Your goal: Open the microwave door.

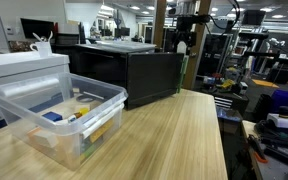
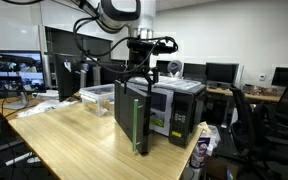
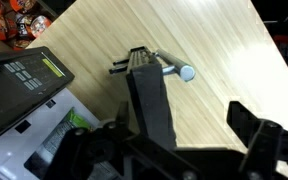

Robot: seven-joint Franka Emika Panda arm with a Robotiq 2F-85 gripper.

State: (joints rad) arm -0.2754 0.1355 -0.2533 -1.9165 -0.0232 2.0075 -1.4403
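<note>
While the gripper [image 2: 139, 73] hangs over the wooden table [image 3: 224, 60], its jaws stand spread wide, closed on nothing. Directly beneath them in the wrist view, the microwave door [image 3: 149, 95] shows edge-on, swung out from the microwave [image 2: 179, 105]. The control panel [image 3: 24, 80] lies off to one side of the jaws. In an exterior view the door stands upright below the jaws, with its green strip [image 2: 134, 125] facing the camera. Whether a finger touches the door, I cannot tell.
</note>
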